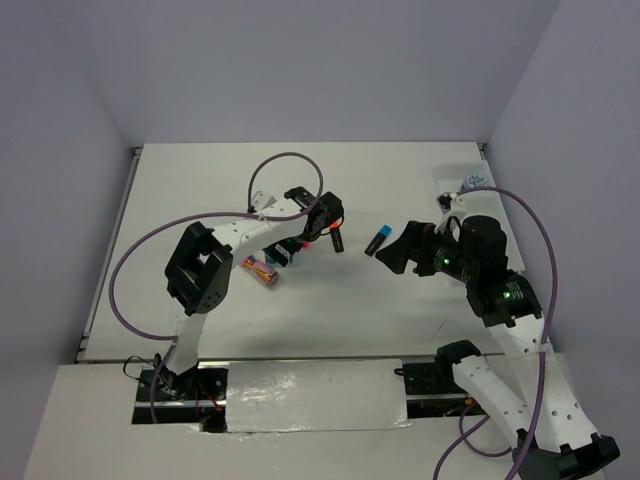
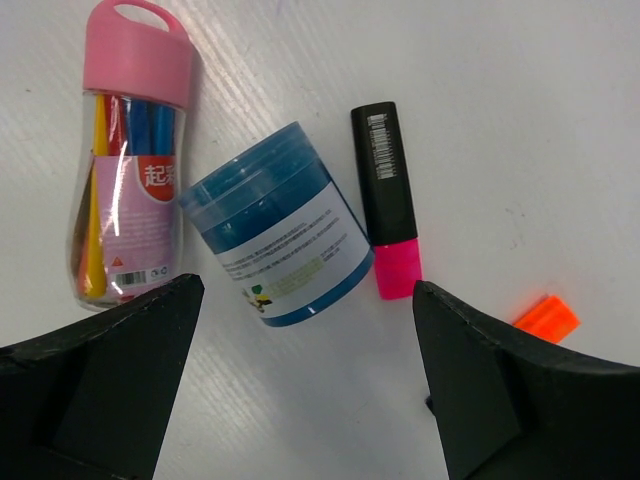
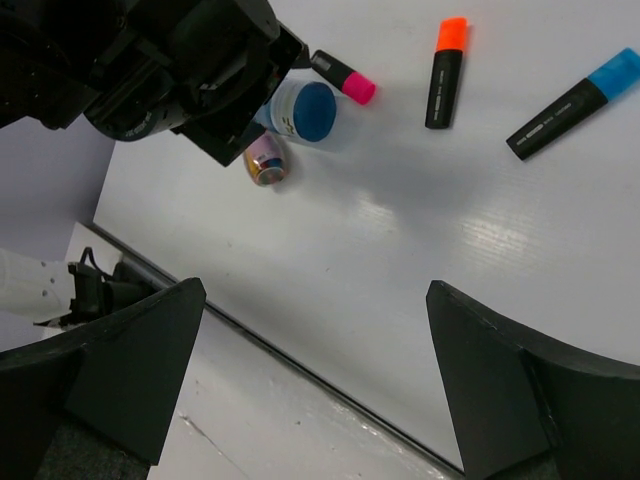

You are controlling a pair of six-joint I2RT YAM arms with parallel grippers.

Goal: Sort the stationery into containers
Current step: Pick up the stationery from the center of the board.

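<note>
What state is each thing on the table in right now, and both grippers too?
Left gripper: open, empty.
Right gripper: open, empty.
Blue tub: on its side, lid on.
Pink-lidded pen bottle: on its side, closed.
Pink highlighter: capped, lying flat.
Orange highlighter: capped, lying flat.
Blue highlighter: capped, lying flat.
</note>
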